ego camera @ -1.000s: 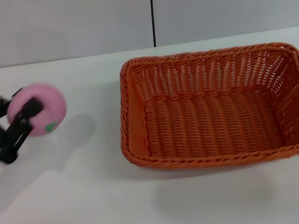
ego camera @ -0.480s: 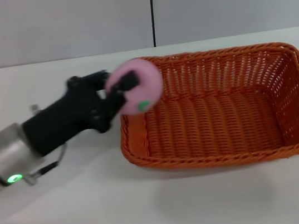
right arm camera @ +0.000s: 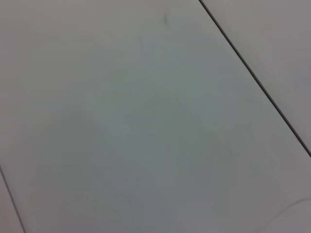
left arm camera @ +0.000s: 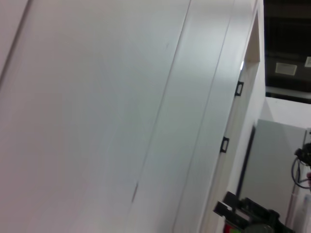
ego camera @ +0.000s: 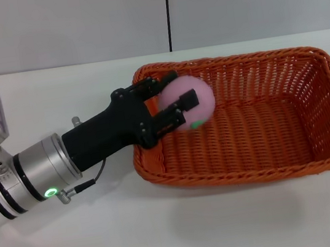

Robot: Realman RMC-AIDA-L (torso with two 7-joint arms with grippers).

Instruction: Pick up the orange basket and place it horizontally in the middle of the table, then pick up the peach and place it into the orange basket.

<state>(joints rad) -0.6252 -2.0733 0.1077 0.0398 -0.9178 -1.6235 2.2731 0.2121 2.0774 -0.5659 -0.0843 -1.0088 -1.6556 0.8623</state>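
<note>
Head view: left gripper (ego camera: 171,101) clenched around the round pale pink peach (ego camera: 188,102), held just over the woven orange wicker basket's (ego camera: 247,173) left end on the white counter (ego camera: 76,236); best lowered before letting go. Wrist views: mostly blank wall; right gripper unseen

Orange basket (ego camera: 245,121) flat on white table (ego camera: 108,244); pink peach (ego camera: 187,100) above its left end.

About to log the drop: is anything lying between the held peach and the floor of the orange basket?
Nothing visible. The left claw holds the round pale pink peach just inside the woven orange wicker basket, past its near-left rim, and the basket floor beneath it looks bare.
</note>
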